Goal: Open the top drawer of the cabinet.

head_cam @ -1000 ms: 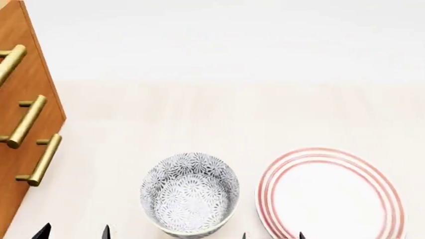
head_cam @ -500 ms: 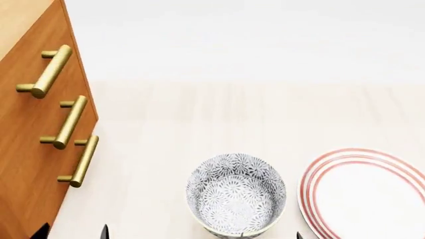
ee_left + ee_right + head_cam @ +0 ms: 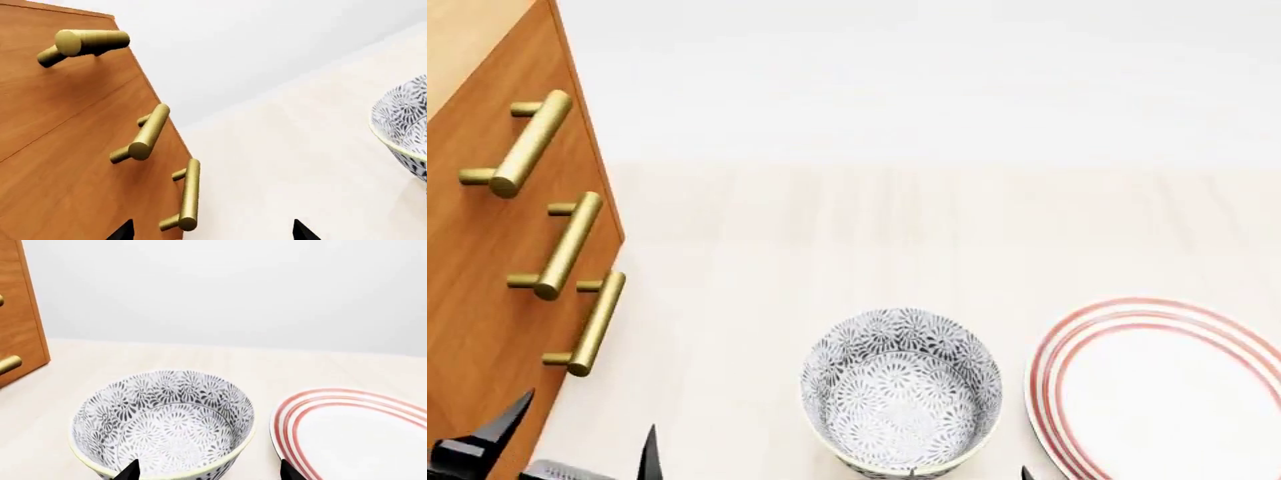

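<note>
The orange-brown wooden cabinet (image 3: pixel 481 270) stands at the left with three stacked drawers, all shut. The top drawer (image 3: pixel 487 125) carries a brass bar handle (image 3: pixel 523 142); in the left wrist view the cabinet (image 3: pixel 60 150) and that handle (image 3: pixel 87 42) show too. My left gripper (image 3: pixel 574 445) is open and empty, low at the cabinet's front corner, below the lowest handle (image 3: pixel 594 322); its fingertips (image 3: pixel 122 231) straddle that handle's end in the left wrist view. My right gripper (image 3: pixel 208 471) is open and empty, over the bowl's near rim.
A grey patterned bowl (image 3: pixel 901 390) stands on the pale table (image 3: pixel 827 240) in front of me. A white plate with red rings (image 3: pixel 1168 400) lies to its right. The middle handle (image 3: pixel 561 245) sits between the other two.
The view panned left a second ago, bringing the cabinet further in; it has held since. My left gripper has risen into the head view beside the cabinet's lower corner.
</note>
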Tool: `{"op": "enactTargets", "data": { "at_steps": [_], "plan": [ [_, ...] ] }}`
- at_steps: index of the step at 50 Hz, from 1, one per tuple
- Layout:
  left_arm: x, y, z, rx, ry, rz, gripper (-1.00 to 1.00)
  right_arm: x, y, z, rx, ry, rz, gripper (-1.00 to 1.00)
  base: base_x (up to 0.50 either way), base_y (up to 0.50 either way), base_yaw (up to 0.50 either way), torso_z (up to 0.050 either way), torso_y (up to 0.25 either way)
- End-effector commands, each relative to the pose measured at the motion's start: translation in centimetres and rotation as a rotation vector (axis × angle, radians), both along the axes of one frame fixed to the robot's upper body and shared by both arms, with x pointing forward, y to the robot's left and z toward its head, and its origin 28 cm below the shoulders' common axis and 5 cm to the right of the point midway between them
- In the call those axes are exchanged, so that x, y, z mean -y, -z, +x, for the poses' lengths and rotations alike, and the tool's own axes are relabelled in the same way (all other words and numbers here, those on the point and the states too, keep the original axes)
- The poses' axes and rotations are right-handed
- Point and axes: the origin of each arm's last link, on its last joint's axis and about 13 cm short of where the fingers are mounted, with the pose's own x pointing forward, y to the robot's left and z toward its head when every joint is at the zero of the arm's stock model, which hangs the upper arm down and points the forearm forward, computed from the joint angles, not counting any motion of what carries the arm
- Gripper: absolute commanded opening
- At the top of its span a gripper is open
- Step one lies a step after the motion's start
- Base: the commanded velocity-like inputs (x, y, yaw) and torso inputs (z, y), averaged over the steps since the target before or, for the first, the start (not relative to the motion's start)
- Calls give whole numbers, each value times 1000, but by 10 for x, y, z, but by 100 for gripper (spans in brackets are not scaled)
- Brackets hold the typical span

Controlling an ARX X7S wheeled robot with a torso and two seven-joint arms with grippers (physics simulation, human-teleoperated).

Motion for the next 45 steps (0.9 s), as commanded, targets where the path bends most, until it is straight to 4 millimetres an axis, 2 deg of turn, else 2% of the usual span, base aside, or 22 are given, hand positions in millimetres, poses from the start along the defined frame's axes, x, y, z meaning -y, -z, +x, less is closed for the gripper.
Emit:
{"op": "enactTargets", "data": {
  "at_steps": [1,7,14,21,27,45],
  "plan": [
    [-6,-16,18,21,-29,343,100,0,1,0,-6,1,3,100,0,0,0,0,0],
    [-8,-26,29,25,-24,530,100,0,2,0,-9,0,4,100,0,0,0,0,0],
    [-9,-39,42,20,-25,635,100,0,1,0,-11,-2,6,100,0,0,0,0,0],
    [-11,-53,47,44,-24,796,100,0,3,-1,-15,-5,6,100,0,0,0,0,0],
    [-11,-57,49,56,-27,934,100,-1,3,-1,-18,-8,7,100,0,0,0,0,0],
    [-24,-87,64,82,-117,1020,100,-1,5,-1,-30,-14,9,100,0,0,0,0,0]
  ]
}}
